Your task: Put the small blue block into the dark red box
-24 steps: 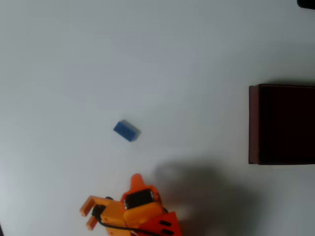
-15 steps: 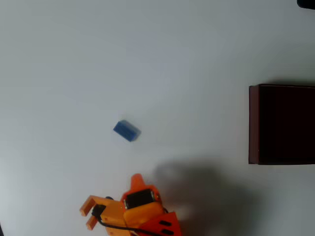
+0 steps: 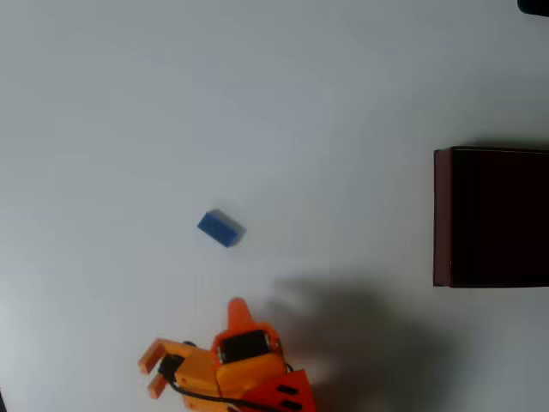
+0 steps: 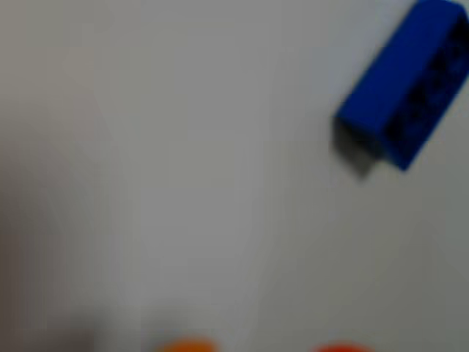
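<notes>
Blue block (image 3: 220, 229) apart from hand (image 3: 237, 310)

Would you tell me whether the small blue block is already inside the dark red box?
Out. The small blue block lies on the bare white table, far left of the dark red box.

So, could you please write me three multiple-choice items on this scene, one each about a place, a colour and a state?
1. In the overhead view, where is the small blue block?
A. inside the dark red box
B. on the bare table, left of the box
C. between the end effector's fingers

2. What colour is the end effector?
A. orange
B. white
C. black

3. What state is the dark red box in?
A. shut with a lid
B. tipped on its side
C. open at the top

Answers: 1 B, the block lies alone on the white table, apart from the box; 2 A, its body is orange; 3 C, the dark interior shows from above.
</notes>
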Motion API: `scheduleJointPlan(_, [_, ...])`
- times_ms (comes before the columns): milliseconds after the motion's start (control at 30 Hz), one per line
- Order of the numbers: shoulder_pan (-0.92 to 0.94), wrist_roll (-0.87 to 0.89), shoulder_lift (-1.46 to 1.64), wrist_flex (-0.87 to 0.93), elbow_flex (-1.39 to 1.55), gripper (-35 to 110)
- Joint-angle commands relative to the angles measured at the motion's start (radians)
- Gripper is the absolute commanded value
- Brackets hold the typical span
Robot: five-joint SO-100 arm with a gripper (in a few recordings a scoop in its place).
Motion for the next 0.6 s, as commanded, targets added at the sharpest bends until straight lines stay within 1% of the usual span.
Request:
scheduleJointPlan(0, [0.009, 0.137, 0.005, 0.014, -0.008, 13])
scheduleJointPlan(167, [0.063, 0.331, 0.002, -0.011, -0.014, 16])
scheduleJointPlan(267, [0.049, 0.433, -0.067, -0.057, -0.029, 18])
scheduleJointPlan(333, [0.034, 0.500, -0.167, -0.107, -0.048, 18])
scheduleJointPlan(433, [0.026, 0.597, -0.400, -0.170, -0.112, 17])
scheduleJointPlan(567, [0.009, 0.678, -0.701, -0.250, -0.242, 18])
